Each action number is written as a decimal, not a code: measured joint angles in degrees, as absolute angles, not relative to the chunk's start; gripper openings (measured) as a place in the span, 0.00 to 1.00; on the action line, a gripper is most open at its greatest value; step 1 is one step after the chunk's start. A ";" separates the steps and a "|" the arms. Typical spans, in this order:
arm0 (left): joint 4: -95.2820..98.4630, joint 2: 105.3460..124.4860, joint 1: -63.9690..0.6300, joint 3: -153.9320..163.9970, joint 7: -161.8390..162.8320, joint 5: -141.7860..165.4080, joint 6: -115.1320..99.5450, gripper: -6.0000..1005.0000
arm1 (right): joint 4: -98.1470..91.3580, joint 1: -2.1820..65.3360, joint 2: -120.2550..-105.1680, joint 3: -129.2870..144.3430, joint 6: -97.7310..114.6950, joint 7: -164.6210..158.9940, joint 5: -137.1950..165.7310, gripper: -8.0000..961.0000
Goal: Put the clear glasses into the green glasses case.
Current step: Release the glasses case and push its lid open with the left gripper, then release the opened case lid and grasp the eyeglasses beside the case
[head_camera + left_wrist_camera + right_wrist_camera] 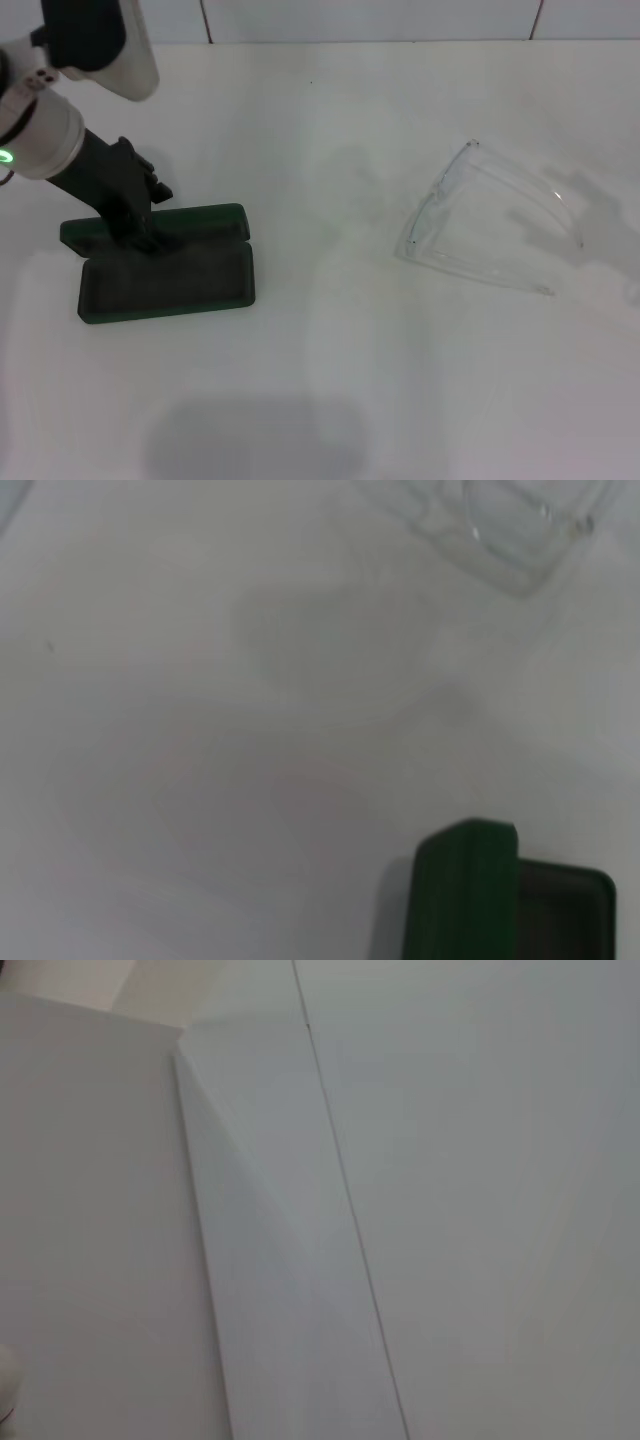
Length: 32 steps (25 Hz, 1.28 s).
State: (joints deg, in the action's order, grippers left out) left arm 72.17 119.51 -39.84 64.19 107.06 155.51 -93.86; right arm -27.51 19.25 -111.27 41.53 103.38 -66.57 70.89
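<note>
The green glasses case (pixel 165 280) lies open at the left of the white table, its dark lining facing up and its lid (pixel 200 222) folded back behind the tray. My left gripper (pixel 140 230) comes down from the upper left over the lid's near edge, not yet touching the case. The clear glasses (pixel 490 225) rest on the table to the right, arms unfolded, well away from the case. In the left wrist view a corner of the case (pixel 465 900) and part of the glasses (pixel 510 540) show. The right gripper is out of view.
The white table (pixel 330 380) stretches between case and glasses, with a tiled wall (pixel 370 18) along its far edge. The right wrist view shows only white wall panels (pixel 450 1210).
</note>
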 joint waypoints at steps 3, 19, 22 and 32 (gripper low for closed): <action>70.50 119.48 -40.54 65.69 108.65 156.99 -93.85 0.55 | -26.82 19.38 -111.07 41.47 103.25 -66.21 70.87 0.91; 75.44 119.73 -39.89 71.77 111.14 154.19 -97.03 0.24 | -25.13 18.68 -110.96 40.87 102.95 -64.26 71.15 0.91; 79.04 119.75 -39.80 72.79 112.48 152.83 -98.77 0.21 | -26.06 18.75 -110.56 41.02 102.87 -64.24 73.06 0.91; 95.39 119.47 -36.61 67.55 115.02 152.43 -99.86 0.20 | -51.59 24.65 -109.45 41.55 99.53 -78.12 95.44 0.81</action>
State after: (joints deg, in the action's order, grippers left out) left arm 95.39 119.47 -36.61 67.55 115.02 152.43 -99.86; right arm -51.59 24.65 -109.45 41.56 99.53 -78.12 95.44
